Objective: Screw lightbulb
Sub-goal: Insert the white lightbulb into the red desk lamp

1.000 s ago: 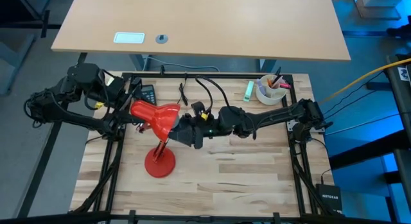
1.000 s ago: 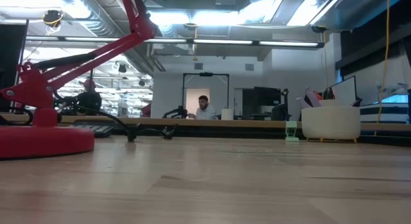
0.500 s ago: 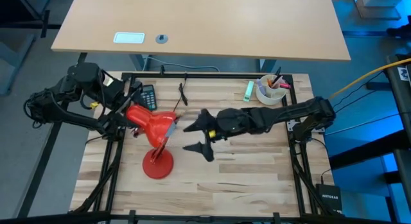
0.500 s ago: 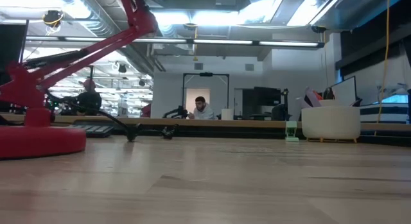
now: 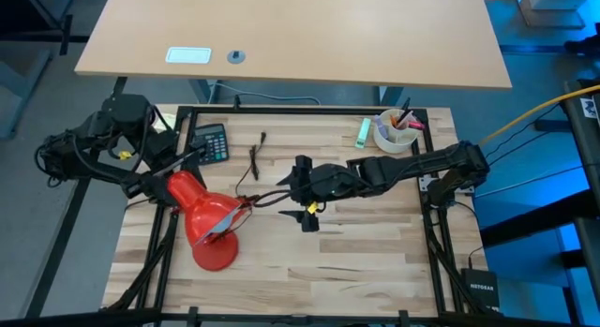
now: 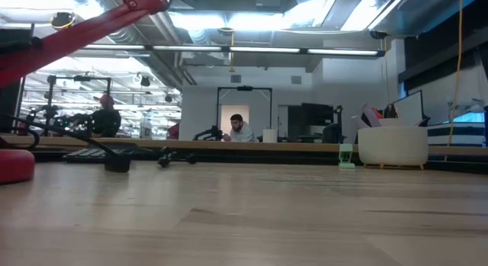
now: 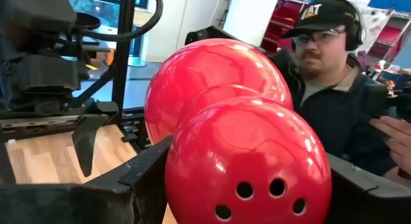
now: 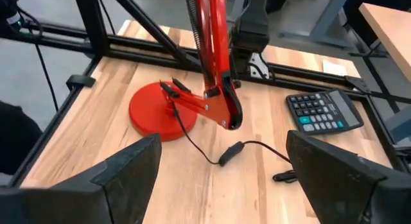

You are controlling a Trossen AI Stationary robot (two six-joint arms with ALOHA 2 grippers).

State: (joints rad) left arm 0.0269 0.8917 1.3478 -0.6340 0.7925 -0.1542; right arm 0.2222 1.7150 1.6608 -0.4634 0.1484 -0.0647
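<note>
The red desk lamp stands at the table's left. Its shade [image 5: 199, 211] opens toward the near right, above its round base [image 5: 214, 256]. The base also shows in the right wrist view [image 8: 160, 110] and at the low view's left edge [image 6: 11, 164]. My left gripper [image 5: 164, 185] is shut on the shade's rear [image 7: 247, 179]. My right gripper [image 5: 298, 194] is open and empty to the right of the shade's mouth, apart from it; it also shows in its own wrist view [image 8: 221, 166]. The lightbulb shows in no view. My left gripper pinches the shade's rounded rear end, the part with the vent holes [image 7: 257, 189], between its two fingers [image 7: 148, 179], one on either side. The fingers come from the table's far left. The shade is held up in the air, and the lamp's base rests on the table.
A calculator [image 5: 214, 140] lies at the far left and the lamp's black cord [image 5: 255, 160] runs beside it. A white cup of pens [image 5: 394, 132] and a green thing [image 5: 362, 130] stand at the far right. A person [image 7: 334, 89] shows beyond the table.
My left gripper has carried the shade toward the table's left and near edges and turned it. The lamp's base has slid along the table to the left and nearer. My right gripper has drawn back from the shade's mouth toward the right.
</note>
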